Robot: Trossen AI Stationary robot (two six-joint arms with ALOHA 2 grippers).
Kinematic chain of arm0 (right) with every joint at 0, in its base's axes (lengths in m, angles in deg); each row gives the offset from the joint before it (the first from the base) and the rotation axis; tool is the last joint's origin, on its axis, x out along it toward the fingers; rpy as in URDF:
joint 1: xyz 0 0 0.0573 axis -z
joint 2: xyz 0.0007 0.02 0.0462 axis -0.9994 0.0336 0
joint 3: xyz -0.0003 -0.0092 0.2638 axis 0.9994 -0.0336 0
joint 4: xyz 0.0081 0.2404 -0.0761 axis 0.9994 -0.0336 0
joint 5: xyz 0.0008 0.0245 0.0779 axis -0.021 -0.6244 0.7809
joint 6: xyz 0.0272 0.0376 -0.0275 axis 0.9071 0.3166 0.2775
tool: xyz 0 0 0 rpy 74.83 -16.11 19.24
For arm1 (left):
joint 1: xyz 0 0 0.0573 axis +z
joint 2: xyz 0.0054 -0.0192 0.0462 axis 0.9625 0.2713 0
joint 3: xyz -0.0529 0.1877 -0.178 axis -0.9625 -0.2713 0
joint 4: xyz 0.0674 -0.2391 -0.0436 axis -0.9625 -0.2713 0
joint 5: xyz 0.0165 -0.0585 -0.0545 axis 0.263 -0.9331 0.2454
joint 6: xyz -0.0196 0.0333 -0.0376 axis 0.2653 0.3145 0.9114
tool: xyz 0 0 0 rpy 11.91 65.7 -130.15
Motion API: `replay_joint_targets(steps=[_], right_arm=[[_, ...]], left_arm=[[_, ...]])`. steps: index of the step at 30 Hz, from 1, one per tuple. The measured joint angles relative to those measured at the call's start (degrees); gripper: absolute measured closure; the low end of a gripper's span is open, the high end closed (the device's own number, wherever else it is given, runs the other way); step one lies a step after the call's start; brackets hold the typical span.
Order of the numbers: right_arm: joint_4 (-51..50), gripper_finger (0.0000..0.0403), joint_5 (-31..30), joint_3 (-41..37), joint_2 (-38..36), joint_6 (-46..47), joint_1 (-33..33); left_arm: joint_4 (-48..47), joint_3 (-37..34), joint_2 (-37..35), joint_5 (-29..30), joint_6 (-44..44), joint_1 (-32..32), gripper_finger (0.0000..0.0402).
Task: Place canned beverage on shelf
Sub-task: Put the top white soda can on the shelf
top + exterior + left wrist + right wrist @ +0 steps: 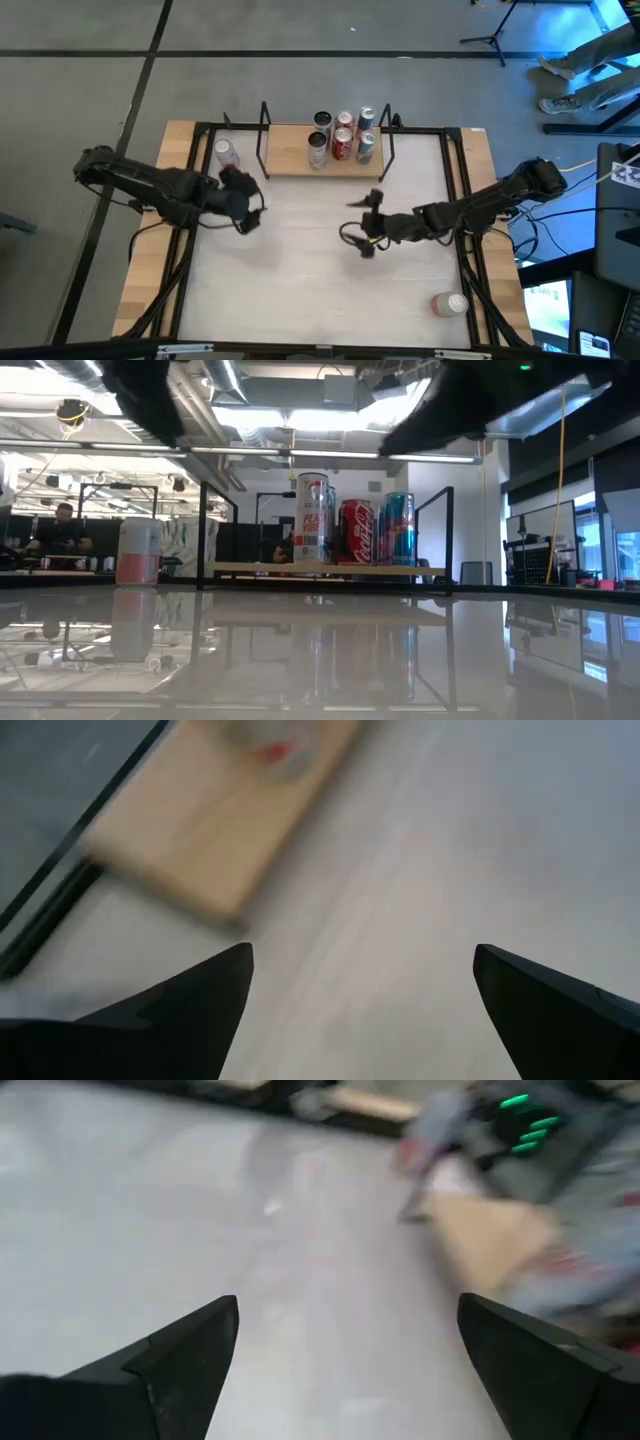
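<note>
Overhead, glossy whitish tabletop [300,260], concrete floor [80,90]

Shelf's [290,150] left half free, cans [342,136] crowding its right.

Light-wood shelf [290,150] holds six upright cans [343,138] clustered at its right end.

On the shelf [330,569], the red can [356,532] standing between a tall white can [312,520] and a blue can [399,529] carries the white Coca-Cola script — the white can's red lettering and every other label are too small to read.
</note>
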Motion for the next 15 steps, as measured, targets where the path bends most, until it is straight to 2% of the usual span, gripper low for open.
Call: replay_joint_targets(steps=[3, 7, 11, 15], right_arm=[[-2.4, 0.0031, 6.3, -0.2, 0.1, 0.5, -3.6], [-4.9, 0.0031, 6.8, -0.2, 0.1, 0.4, -9.4], [-6.0, 0.0031, -1.0, -0.2, 0.1, -1.5, -12.3], [-5.8, 0.0031, -7.1, -0.2, 0.1, -2.4, -11.8]], left_arm=[[-11.8, 2.9, 0.0, -0.2, 6.3, 3.1, 0.0033], [-23.4, 3.6, 0.0, 0.0, 12.7, 7.6, 0.0033], [-27.7, 3.3, 0.0, 2.6, 12.3, 13.9, 0.0033], [-27.4, 3.3, 0.0, 0.8, 4.6, 23.4, 0.0033]])
